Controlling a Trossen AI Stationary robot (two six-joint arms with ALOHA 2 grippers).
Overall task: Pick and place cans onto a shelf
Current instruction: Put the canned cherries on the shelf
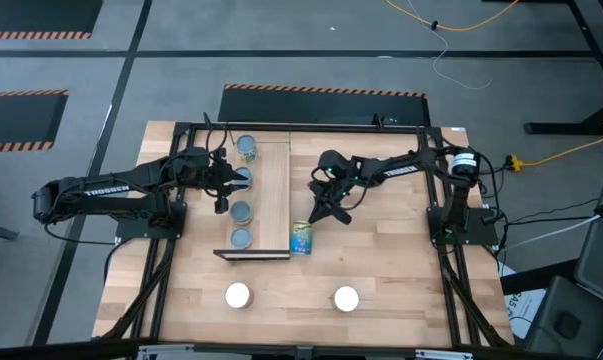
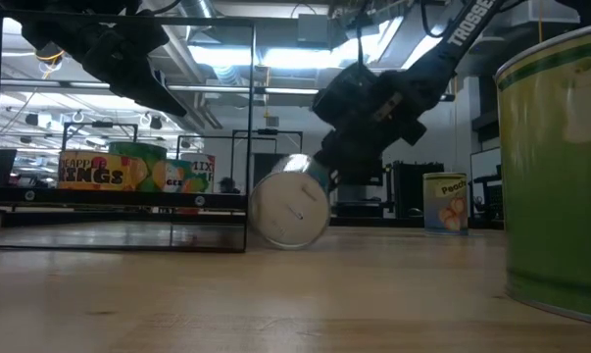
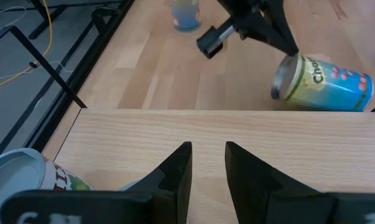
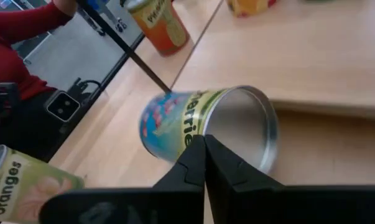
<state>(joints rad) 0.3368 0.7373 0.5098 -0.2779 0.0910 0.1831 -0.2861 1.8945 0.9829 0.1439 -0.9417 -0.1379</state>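
The shelf [image 1: 271, 200] is a light-wood plank lying left of the table's middle. Several cans stand in a row along its left half [image 1: 241, 212]. A blue-and-yellow can [image 1: 301, 238] lies on its side on the table, against the shelf's right edge near its front end. My right gripper [image 1: 330, 212] is shut just behind this can. My left gripper [image 3: 209, 155] is open and empty above the shelf [image 3: 237, 130], beside a standing can [image 3: 25, 177]. My right gripper's shut fingertips [image 4: 204, 146] rest against the lying can's side wall, close to its silver far end [image 4: 196, 124]. They slant down from the table's far right side. The can lies on its side on the table [image 2: 290, 211].
Two white-topped cans [image 1: 238, 295] [image 1: 346, 298] stand near the table's front edge; one looms at the right of the low view [image 2: 560, 167]. Black frame rails [image 1: 176, 200] run along both table sides. A person's red sleeve [image 4: 13, 37] shows beyond the table.
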